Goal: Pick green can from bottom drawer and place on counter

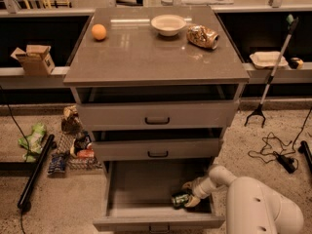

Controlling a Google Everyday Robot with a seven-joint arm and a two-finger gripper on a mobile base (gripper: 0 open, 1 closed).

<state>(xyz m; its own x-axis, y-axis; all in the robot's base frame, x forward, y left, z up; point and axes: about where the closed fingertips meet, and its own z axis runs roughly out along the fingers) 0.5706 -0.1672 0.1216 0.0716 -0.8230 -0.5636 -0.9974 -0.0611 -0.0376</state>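
Observation:
The green can lies on its side in the front right part of the open bottom drawer. My gripper reaches down into that drawer from the right, on a white arm. Its two tan fingers are spread apart, with the can at their tips, close to the lower finger. I cannot tell whether they touch the can. The counter is the grey-brown top of the cabinet, well above the gripper.
On the counter stand an orange, a white bowl and a gold-brown dented can. The two upper drawers are slightly open above the gripper. Litter lies on the floor at the left, and cables at the right.

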